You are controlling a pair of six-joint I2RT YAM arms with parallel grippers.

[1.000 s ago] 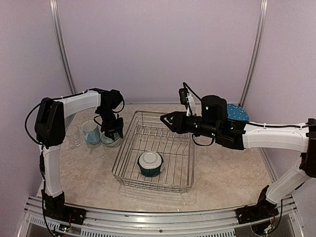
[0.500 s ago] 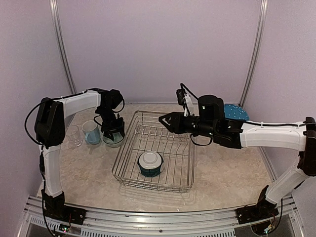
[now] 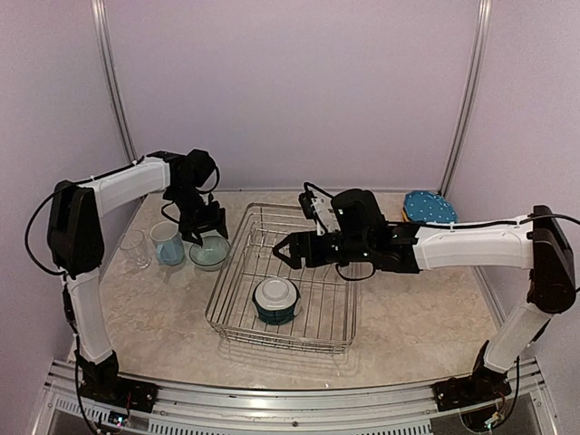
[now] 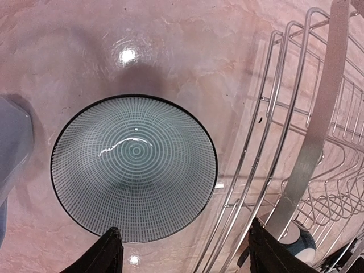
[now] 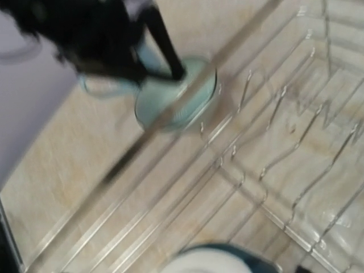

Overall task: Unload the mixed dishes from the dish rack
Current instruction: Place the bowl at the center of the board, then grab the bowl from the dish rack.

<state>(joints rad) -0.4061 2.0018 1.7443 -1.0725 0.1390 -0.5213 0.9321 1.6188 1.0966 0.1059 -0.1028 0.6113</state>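
The left gripper (image 4: 182, 232) is hovering straight above one small bowl (image 4: 135, 168), its fingers (image 4: 111, 250) spread wide and touching nothing. That bowl is sitting on the table (image 3: 154, 308) directly beneath the gripper with its mouth facing up at it. The rim is showing as a full circle between the two tips.

Just beyond the bowl, away from the rack, the light blue mug (image 3: 168, 243) is standing upright. The clear glass (image 3: 134, 249) is standing past it, also upright. On the gripper's other side the dish rack (image 3: 237, 272) is lying close by, its wire wall just beside the bowl with a thin strip of table between them. The rack's long axis is running away from the arm bases.

The right gripper (image 3: 283, 252) is hanging over the rack's far half with its jaws apart and nothing between them. A second bowl (image 3: 276, 299) is sitting mouth down below and nearer the bases than this gripper, alone in the rack. Bare wire is lying open all round that bowl.

Counted: two bowls, one mug, one glass, one blue plate (image 3: 431, 207). The plate is lying well behind the right gripper, near the far right corner.
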